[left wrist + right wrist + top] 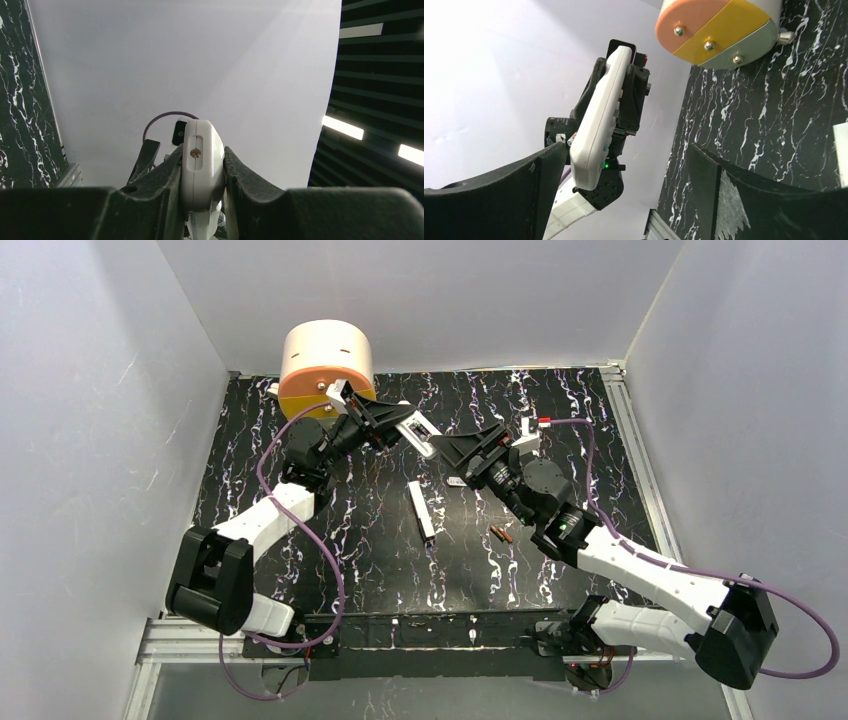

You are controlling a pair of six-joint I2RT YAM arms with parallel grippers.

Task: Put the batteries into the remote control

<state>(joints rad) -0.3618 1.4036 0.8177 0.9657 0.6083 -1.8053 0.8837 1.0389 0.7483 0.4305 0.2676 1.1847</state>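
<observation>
Black marbled desk point(370, 540) | small white plastic remote control point(599, 120) aloft, clamped in left claw point(202, 170) | right claw point(455, 447) gaping, empty | copper-orange cylindrical batteries point(502, 534) on desk: likely light, roll-prone; pinch mid-body

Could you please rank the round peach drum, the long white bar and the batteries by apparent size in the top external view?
1. round peach drum.
2. long white bar.
3. batteries, each much shorter than the bar.
The drum stands taller, nearer the camera, but the order holds.
</observation>
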